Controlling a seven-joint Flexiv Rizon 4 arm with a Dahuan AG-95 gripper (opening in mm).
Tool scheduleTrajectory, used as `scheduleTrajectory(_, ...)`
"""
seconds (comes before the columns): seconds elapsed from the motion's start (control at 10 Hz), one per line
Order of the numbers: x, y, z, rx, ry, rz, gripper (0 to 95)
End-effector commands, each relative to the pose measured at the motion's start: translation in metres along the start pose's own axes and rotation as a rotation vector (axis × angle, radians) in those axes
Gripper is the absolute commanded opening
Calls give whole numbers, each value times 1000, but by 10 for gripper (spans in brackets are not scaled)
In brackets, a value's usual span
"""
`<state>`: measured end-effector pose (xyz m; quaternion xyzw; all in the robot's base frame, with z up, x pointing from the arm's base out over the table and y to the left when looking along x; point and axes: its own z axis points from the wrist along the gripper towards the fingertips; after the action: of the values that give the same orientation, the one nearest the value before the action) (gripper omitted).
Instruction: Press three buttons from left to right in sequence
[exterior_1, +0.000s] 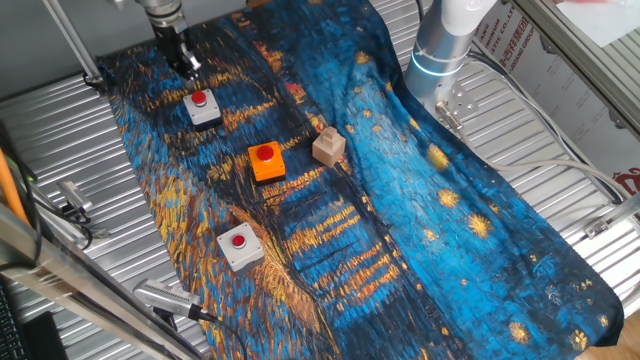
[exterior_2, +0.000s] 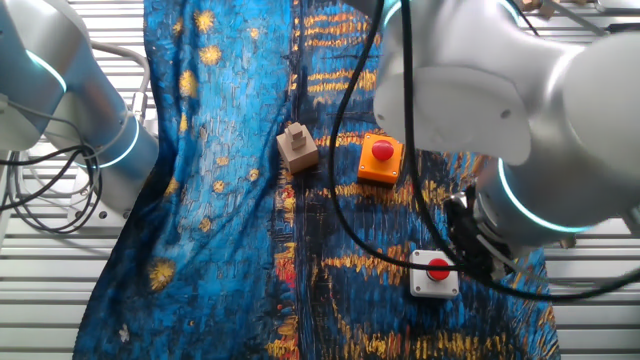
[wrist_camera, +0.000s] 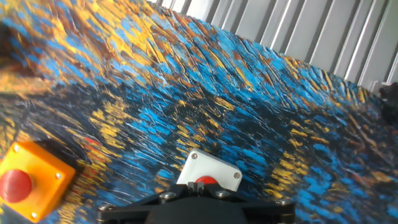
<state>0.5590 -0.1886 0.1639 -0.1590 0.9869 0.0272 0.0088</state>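
Three red-topped buttons sit on the blue painted cloth. The fixed view shows a grey-based one at the far end, an orange one in the middle, and a grey one nearest. My gripper hangs just behind and above the far grey button, apart from it. In the hand view its fingertips are shut together over that grey button, with the orange button off to the left. The other fixed view shows the orange button and one grey button; my arm hides the third.
A tan wooden block stands on the cloth right of the orange button, also the wooden block. The robot base is at the far right. Ribbed metal tabletop surrounds the cloth. A metal tool and cables lie at the left edge.
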Motion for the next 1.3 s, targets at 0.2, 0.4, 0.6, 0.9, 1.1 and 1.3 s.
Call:
scheduleTrajectory(0.2, 0, 0, 0, 19, 22, 218, 0)
scheduleTrajectory(0.4, 0, 0, 0, 25, 11, 267, 0)
scheduleTrajectory(0.6, 0, 0, 0, 26, 13, 301, 0)
scheduleTrajectory(0.9, 0, 0, 0, 22, 30, 256, 0)
scheduleTrajectory(1.1, 0, 0, 0, 21, 30, 257, 0)
scheduleTrajectory(1.3, 0, 0, 0, 21, 29, 257, 0)
